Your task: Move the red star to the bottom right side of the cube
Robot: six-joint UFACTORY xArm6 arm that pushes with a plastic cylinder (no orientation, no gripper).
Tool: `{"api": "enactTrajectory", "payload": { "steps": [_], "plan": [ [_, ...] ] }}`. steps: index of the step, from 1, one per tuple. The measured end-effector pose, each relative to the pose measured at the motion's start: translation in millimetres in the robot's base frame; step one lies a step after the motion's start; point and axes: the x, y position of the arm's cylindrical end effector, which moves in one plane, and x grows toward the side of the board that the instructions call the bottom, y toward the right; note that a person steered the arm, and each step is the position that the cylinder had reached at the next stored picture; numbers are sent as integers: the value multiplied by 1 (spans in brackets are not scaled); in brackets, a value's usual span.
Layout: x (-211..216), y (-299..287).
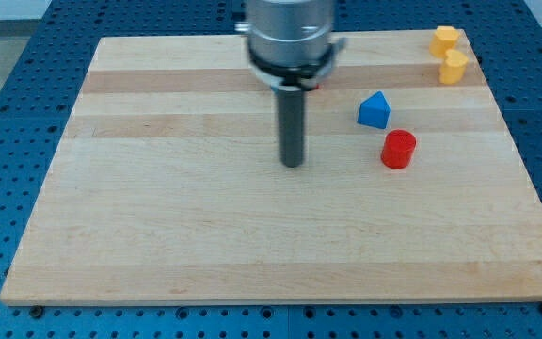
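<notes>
My end effector is a plain dark rod with no jaws to spread or press together, and it pinches nothing. My tip (293, 166) rests on the board (205, 245) a little above its middle, with no block touching it. The pale wooden board lies on the blue perforated tabletop (7, 56).

I cannot make out the red star as a star. The only sign of it may be a red sliver (312, 86) showing at the lower right edge of my grey housing (290, 33), toward the view's top from my tip. The housing hides the rest, so I cannot tell its shape.

To the view's right of my tip, and apart from it, sits the blue block (374, 110). It is angular with a peaked top, and I cannot say for sure that it is a cube. Just below it and slightly to its right stands the red cylinder (398, 149), close to the blue block, though I cannot tell whether they touch.

Near the board's top right corner are two yellow blocks. The upper yellow block (445, 40) sits just above the lower yellow block (454, 67), close together or touching. Both are well apart from my tip and from the blue block.
</notes>
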Motion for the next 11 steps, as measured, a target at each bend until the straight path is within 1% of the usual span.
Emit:
{"api": "enactTrajectory", "payload": {
  "steps": [1, 2, 4, 5, 6, 7, 8, 10, 11],
  "plan": [
    [-12, 79],
    [-52, 114],
    [-124, 116],
    [-115, 118],
    [-74, 117],
    [-95, 115],
    [-257, 113],
    [-258, 110],
    [-227, 65]
  ]
}}
